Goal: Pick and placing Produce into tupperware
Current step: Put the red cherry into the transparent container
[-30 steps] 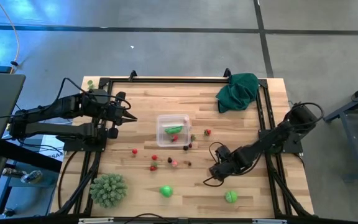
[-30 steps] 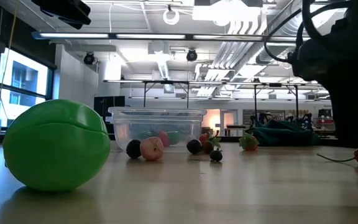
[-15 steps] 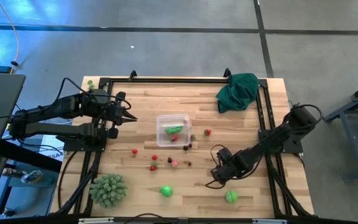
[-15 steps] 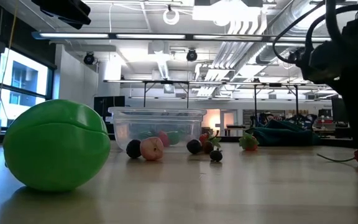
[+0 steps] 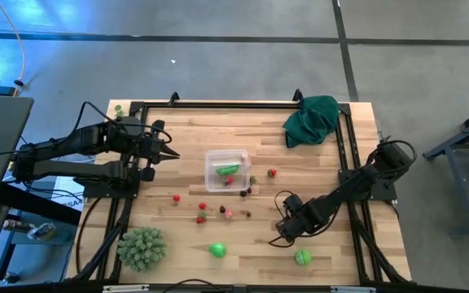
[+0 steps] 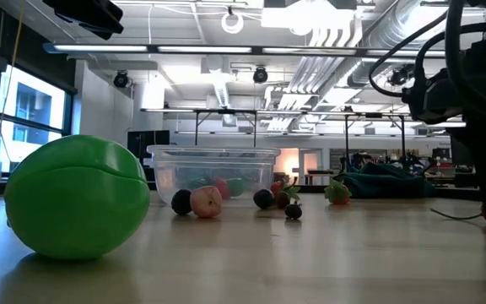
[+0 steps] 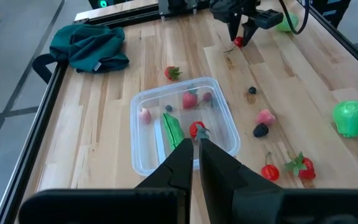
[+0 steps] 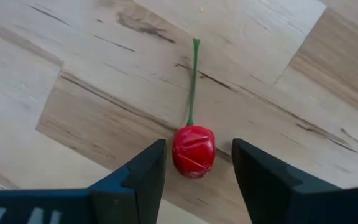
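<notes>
While the right gripper (image 8: 194, 163) hangs low near the table's front right, its fingers (image 8: 140, 168) stand narrowly apart, flanking a red cherry (image 8: 193, 151) without clearly touching; the stem points away from the gripper. Mid-table sits the tupperware (image 5: 227, 169). At the left edge the left gripper (image 5: 170, 155) is pinched closed, empty.

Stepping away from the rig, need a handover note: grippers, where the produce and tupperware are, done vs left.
Right gripper: open, down at the table, fingers either side of a red cherry, not yet closed on it.
Left gripper: shut, empty, waiting left of the tupperware.
Done: a few pieces already in the tupperware, including a green pod and red ones.
Left: this cherry, the small loose pieces in front of the tupperware, a strawberry to its right, two green fruits near the front edge.
</notes>
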Motion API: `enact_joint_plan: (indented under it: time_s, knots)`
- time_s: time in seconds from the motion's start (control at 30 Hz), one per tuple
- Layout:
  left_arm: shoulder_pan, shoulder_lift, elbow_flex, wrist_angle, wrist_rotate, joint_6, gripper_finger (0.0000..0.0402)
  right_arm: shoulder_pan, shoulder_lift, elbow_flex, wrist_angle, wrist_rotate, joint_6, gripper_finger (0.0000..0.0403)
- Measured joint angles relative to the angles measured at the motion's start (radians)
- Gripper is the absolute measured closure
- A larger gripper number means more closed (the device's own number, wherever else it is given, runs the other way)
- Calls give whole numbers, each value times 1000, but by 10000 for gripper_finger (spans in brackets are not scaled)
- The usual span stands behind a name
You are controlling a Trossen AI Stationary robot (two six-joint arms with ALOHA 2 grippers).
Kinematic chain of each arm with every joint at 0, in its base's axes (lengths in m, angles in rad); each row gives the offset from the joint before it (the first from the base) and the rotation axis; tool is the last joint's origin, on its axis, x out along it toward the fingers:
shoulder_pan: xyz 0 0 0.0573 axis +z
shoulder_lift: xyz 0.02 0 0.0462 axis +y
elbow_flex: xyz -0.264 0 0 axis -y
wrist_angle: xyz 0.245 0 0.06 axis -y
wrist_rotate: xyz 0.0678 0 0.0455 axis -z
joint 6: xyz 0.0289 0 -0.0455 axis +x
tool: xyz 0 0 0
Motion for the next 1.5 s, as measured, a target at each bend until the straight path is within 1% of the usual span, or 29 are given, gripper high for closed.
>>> enact_joint_plan:
  time_s: [0.2, 0.47, 0.7, 0.93, 1.03, 1.13, 1.23, 1.4, 1.5]
  knots:
    - [0, 0, 0, 0, 0, 0, 383, 0, 0, 0, 1, 7, 0, 269]
    - [0, 0, 0, 0, 0, 0, 383, 0, 0, 0, 1, 7, 0, 287]
    - [0, 0, 0, 0, 0, 0, 383, 0, 0, 0, 1, 8, 0, 315]
    - [0, 0, 0, 0, 0, 0, 383, 0, -2, 0, 0, 9, -1, 322]
    - [0, 0, 0, 0, 0, 0, 383, 0, -7, 13, -15, 28, -11, 322]
    - [0, 0, 0, 0, 0, 0, 383, -1, -9, 64, -58, 53, -41, 322]
    - [0, 0, 0, 0, 0, 0, 383, -1, -9, 149, -147, 110, -79, 323]
    - [0, 0, 0, 0, 0, 0, 383, -9, -9, 345, -314, 272, -187, 323]
    - [0, 0, 0, 0, 0, 0, 383, -39, -10, 469, -377, 378, -292, 323]
